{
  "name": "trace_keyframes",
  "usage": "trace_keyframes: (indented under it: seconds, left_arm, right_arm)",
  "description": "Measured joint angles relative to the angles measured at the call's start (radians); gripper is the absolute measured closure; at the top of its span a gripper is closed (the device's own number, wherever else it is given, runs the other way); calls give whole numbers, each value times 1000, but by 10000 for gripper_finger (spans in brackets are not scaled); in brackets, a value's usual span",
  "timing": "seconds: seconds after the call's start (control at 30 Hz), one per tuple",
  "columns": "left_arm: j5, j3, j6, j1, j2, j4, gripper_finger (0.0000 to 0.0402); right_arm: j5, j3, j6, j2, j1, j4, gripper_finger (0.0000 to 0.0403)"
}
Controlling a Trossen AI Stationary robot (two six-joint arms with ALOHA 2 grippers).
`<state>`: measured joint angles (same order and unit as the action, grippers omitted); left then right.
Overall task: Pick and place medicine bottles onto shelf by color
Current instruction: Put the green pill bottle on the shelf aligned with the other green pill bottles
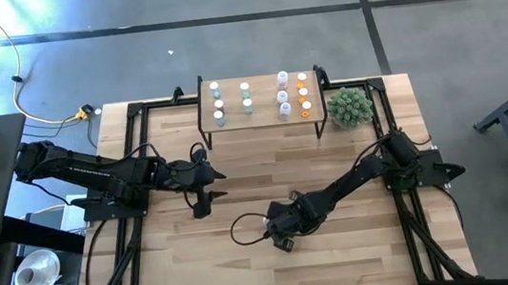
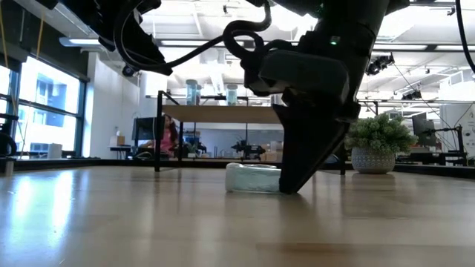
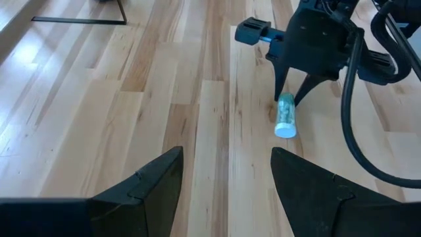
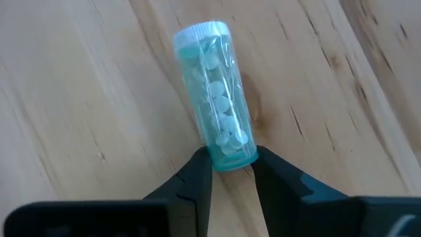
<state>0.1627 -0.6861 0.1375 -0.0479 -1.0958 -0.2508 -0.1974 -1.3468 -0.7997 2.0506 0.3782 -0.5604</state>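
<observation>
A teal-green medicine bottle (image 4: 214, 99) with a white cap and pale pills inside lies on its side on the plank table, in the near middle. My right gripper (image 4: 231, 164) stands over it, shut on its end; the low view shows that gripper (image 2: 293, 185) beside the bottle (image 2: 252, 178). My left gripper (image 3: 227, 178) hovers open above the table's left middle (image 1: 210, 191), with nothing between its fingers. The shelf (image 1: 262, 124) stands at the far edge, with several bottles (image 1: 246, 98) in rows on it. My right gripper pinches the bottle's bottom end (image 4: 230, 153), opposite the cap, between its two fingers (image 4: 200, 172). The fingers come steeply from above, one on each side of that end. The bottle lies on its side on the table, its cap end pointing away from the fingers.
A spiky green plant (image 1: 348, 106) in a pot stands right of the shelf at the far right. Black frame rails (image 1: 134, 137) run along the table's left and right sides. Bare planks lie between the shelf and both grippers.
</observation>
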Motion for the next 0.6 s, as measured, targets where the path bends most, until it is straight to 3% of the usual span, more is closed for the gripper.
trace_keyframes:
  seconds: [0.2, 0.6]
  left_arm:
    - [0, 0, 0, 0, 0, 0, 184]
    - [0, 0, 0, 0, 0, 0, 184]
  right_arm:
    - [0, 0, 36, 0, 6, 2, 292]
    - [12, 0, 97, -5, -6, 13, 185]
